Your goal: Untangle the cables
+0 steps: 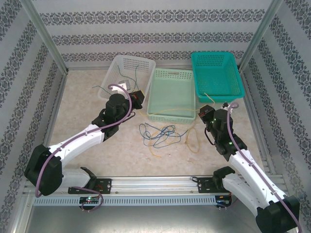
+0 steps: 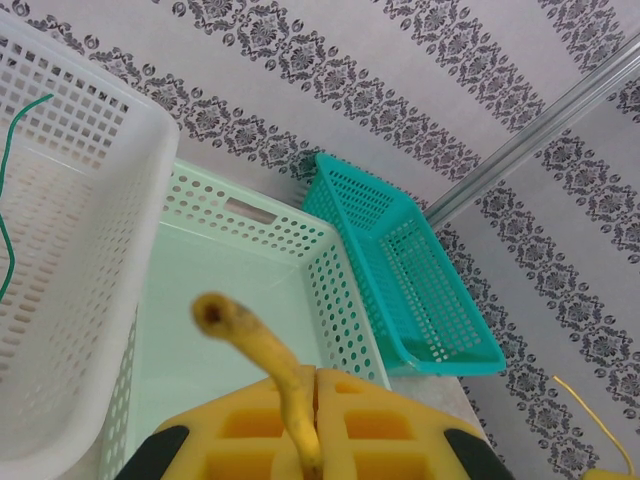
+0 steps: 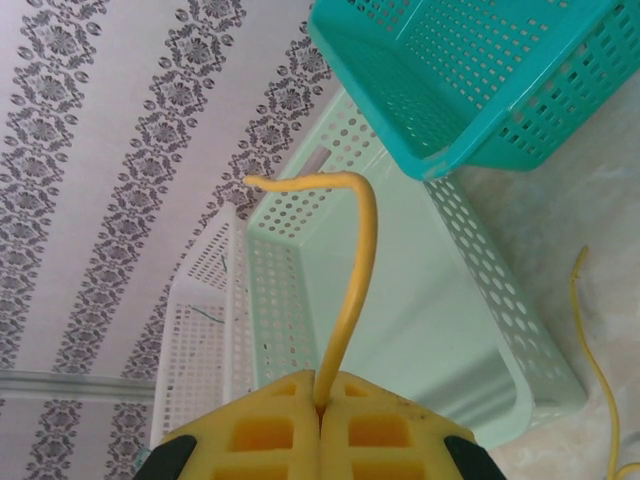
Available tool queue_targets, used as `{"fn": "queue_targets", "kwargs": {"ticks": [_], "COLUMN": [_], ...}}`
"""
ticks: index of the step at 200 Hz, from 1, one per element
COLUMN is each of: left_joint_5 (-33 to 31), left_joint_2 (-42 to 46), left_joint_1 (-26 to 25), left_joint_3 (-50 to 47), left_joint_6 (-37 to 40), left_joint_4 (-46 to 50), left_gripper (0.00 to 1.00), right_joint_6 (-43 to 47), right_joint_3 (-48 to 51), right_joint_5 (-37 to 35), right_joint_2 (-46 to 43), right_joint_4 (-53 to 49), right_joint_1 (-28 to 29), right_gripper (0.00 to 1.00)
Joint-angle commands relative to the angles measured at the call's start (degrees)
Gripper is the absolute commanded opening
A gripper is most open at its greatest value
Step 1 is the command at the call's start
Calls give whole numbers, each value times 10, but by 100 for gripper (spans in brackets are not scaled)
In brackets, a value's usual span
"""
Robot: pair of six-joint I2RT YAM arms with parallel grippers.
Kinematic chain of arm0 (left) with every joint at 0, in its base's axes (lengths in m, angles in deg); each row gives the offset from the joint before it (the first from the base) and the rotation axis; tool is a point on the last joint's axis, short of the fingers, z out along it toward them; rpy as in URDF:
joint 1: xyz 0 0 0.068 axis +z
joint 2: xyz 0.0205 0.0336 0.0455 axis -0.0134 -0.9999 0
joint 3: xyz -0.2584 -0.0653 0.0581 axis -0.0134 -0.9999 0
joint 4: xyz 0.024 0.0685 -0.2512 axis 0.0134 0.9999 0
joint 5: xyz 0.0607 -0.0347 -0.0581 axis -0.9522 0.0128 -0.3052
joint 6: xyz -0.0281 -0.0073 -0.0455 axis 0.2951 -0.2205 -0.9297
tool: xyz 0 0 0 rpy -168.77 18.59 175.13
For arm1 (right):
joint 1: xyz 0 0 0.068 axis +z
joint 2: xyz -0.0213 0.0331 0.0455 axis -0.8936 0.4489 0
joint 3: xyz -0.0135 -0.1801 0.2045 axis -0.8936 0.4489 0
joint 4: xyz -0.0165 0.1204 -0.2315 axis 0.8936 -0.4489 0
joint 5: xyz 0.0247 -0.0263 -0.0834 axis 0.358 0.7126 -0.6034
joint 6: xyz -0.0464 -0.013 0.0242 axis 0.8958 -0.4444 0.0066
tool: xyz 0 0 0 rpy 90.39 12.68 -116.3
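Yellow foam left fingers (image 2: 250,430) and right fingers (image 3: 270,425) pinch thin yellow cable (image 3: 362,270), apparently mid-separation; next, lay it apart from the blue-green cable tangle (image 1: 158,132).

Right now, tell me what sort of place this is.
Probably a robot test booth, not a home: patterned wall panels framed by metal posts, two robot arms bolted to a rail, and plastic baskets with loose wires laid out for practice.

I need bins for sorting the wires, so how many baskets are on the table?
3: a white basket at back left, a mint basket in the middle, and a teal basket at back right. All stand side by side in the top view, and none appears hidden.
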Motion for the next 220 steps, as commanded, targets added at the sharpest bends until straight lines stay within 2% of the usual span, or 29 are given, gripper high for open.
{"fn": "queue_targets", "kwargs": {"ticks": [1, 21, 26, 32, 44, 51, 57, 69, 82, 92, 111, 137, 153, 170, 198, 220], "left_joint_5": [3, 6, 8, 10, 8, 5, 0, -7, -12, -14, -26, -35, -32, -27, -26, -27], "left_joint_2": [12, 16, 17, 19, 22, 26, 28, 38, 49, 56, 68, 74, 70, 64, 54, 52], "left_joint_1": [3, 2, 2, 3, 3, 3, 3, 3, 3, 2, 3, 2, 3, 3, 3, 3], "left_joint_3": [2, 17, 19, 22, 31, 35, 37, 37, 30, 27, 23, 17, 17, 17, 20, 18], "left_joint_6": [19, 45, 54, 65, 84, 94, 101, 114, 125, 134, 143, 153, 153, 152, 151, 152], "left_joint_4": [6, 34, 38, 45, 66, 79, 88, 96, 96, 96, 105, 110, 111, 114, 122, 123], "left_gripper": [0, 0, 5, 17, 59, 78, 88, 100, 100, 100, 100, 100, 100, 100, 100, 100], "right_joint_6": [65, 133, 149, 167, 201, 219, 231, 244, 224, 194, 153, 143, 111, 102, 113, 89], "right_joint_3": [-48, -99, -112, -127, -159, -177, -192, -218, -221, -207, -194, -216, -210, -220, -278, -301], "right_joint_5": [16, 14, 14, 12, 15, 15, 10, -23, -69, -76, -36, -6, 39, 78, 99, 144], "right_joint_2": [0, 6, 8, 12, 22, 30, 38, 52, 56, 53, 62, 108, 143, 192, 288, 354], "right_joint_4": [-25, -66, -77, -90, -115, -133, -152, -189, -209, -194, -160, -155, -123, -98, -109, -72], "right_joint_1": [-6, -13, -15, -20, -29, -36, -41, -51, -72, -101, -164, -202, -241, -272, -307, -343], "right_gripper": [0, 0, 0, 0, 0, 0, 0, 0, 0, 0, 0, 0, 0, 0, 0, 0]}}
